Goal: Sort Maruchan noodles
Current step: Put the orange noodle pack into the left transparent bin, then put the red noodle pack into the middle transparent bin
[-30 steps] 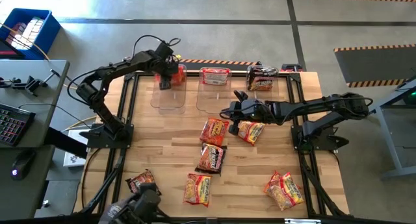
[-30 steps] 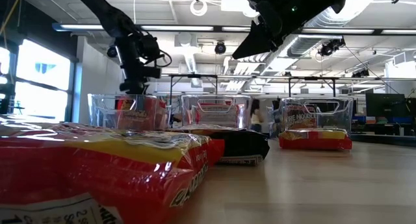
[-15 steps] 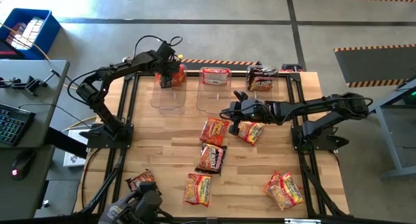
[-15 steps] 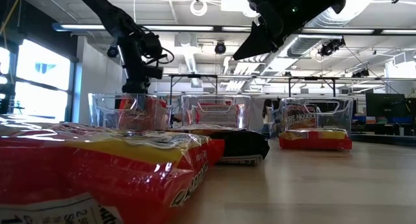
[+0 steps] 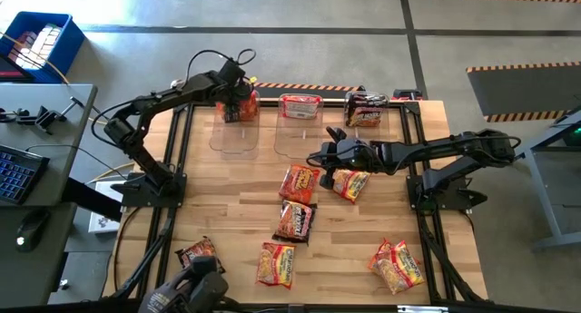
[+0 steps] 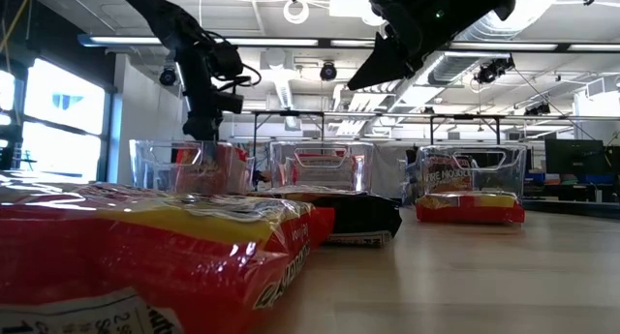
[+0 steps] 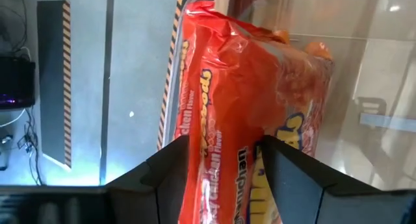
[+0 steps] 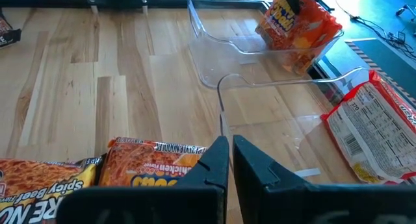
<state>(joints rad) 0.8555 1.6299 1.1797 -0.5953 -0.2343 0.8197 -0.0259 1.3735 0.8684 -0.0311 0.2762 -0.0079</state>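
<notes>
Orange "Chicken Flavor" noodle packet (image 7: 240,113)

Three bins (image 5: 300,122) stand in a row along the table's (image 5: 227,213) far edge, each holding a packet, with loose packets (image 5: 296,220) scattered nearer.

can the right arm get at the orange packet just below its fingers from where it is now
Probably yes. The right gripper hovers shut over bare table, and the orange packet lies flat and uncovered close beside it, one end touching the dark packet. Nothing stands between them; the fingers would need to open first.
</notes>
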